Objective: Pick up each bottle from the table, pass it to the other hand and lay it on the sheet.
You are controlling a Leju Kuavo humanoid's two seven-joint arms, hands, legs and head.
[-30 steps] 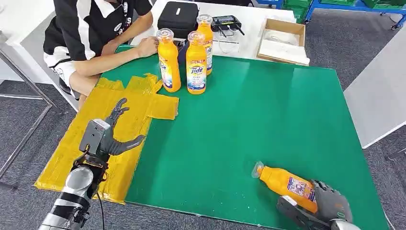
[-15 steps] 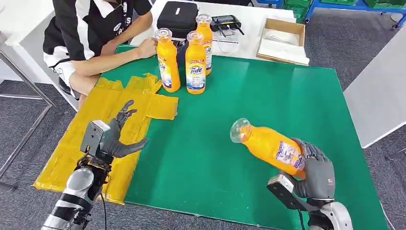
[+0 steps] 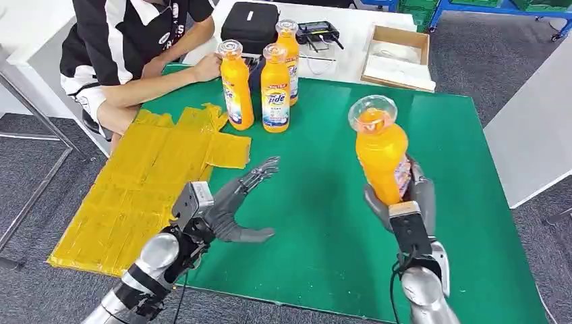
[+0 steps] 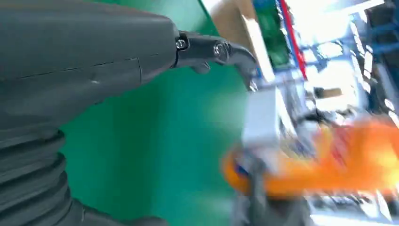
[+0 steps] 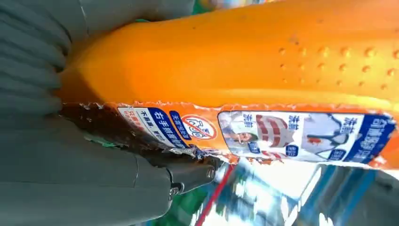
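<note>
Orange bottle (image 3: 381,158) now raised upright in the right hand (image 3: 405,199), clear cap uppermost, well above the green mat (image 3: 324,223); a second ago lying on its side at the mat's near right corner, half a second ago tilted partway up. Gripped around its lower body, fingers wrapped about the label. Meanwhile left hand (image 3: 233,206) swung off the yellow sheet (image 3: 135,196) and onto the mat, fingers spread and holding nothing, palm turned toward the bottle. Judged from that: pick-up finished, handover about to start, laying on the sheet not yet done. Still well apart from the bottle, so the gap must close before any transfer.

Beyond the bottle, toward the mat's far edge: three more orange bottles (image 3: 263,84) standing together, just beside a seated person's hand (image 3: 206,66). Farther still, off the mat, a black case (image 3: 251,23) and a cardboard box (image 3: 398,57).

Right wrist view: close on the bottle (image 5: 244,61), with the torn, peeling label edge and raised dots on the plastic, thumb (image 5: 117,188) pressed against the plain orange side, none of it legible from the head view. Left wrist view: grey thumb (image 4: 216,49) open over green mat, and the bottle (image 4: 329,160) as a motion-blurred orange streak opposite, confirming hand faces bottle with a gap between.
</note>
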